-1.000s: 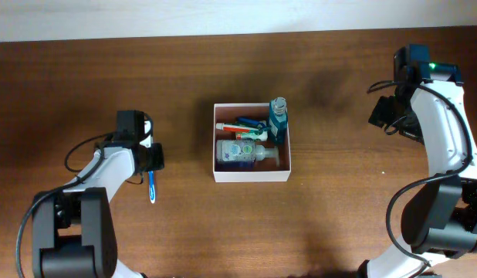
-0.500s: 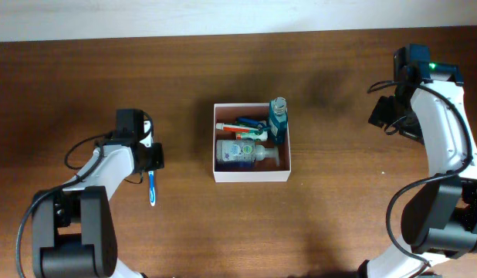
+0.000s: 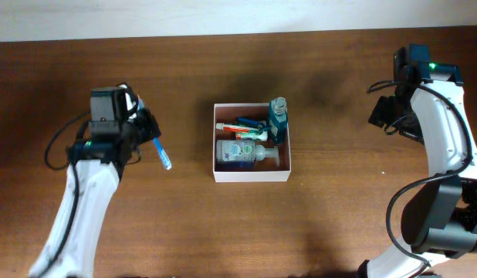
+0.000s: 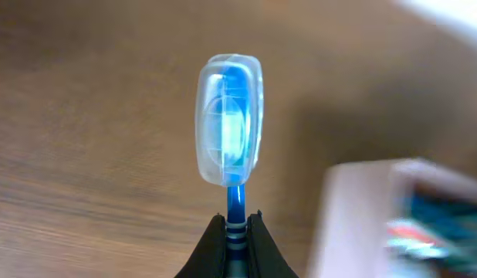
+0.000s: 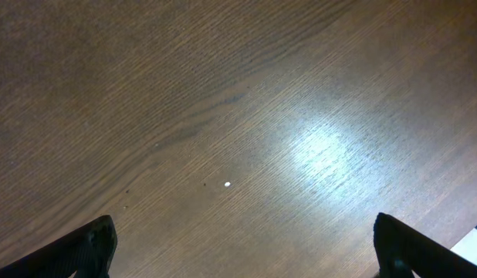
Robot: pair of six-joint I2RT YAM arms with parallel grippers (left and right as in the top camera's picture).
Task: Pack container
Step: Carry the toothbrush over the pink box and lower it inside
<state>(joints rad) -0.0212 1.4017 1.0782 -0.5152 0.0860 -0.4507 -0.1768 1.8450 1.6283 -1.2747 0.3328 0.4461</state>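
The container [image 3: 251, 175], a square white-walled box, sits mid-table with a clear soap bottle [image 3: 242, 151], a teal bottle [image 3: 278, 117] and tubes inside. My left gripper [image 3: 148, 133] is shut on a blue toothbrush [image 3: 162, 154], held above the table left of the container. In the left wrist view the toothbrush's capped head [image 4: 229, 120] points away from the jaws [image 4: 236, 225], and the container's wall [image 4: 354, 212] is blurred at right. My right gripper [image 5: 242, 239] is open and empty, far right of the container [image 3: 387, 116].
Bare brown wood table all around. A pale wall strip [image 3: 223, 15] runs along the table's far edge. A small white speck [image 5: 227, 184] lies on the wood under my right gripper.
My left gripper has lifted the blue toothbrush off the table and risen well above it; the toothbrush now angles toward the box. The right arm has not moved.
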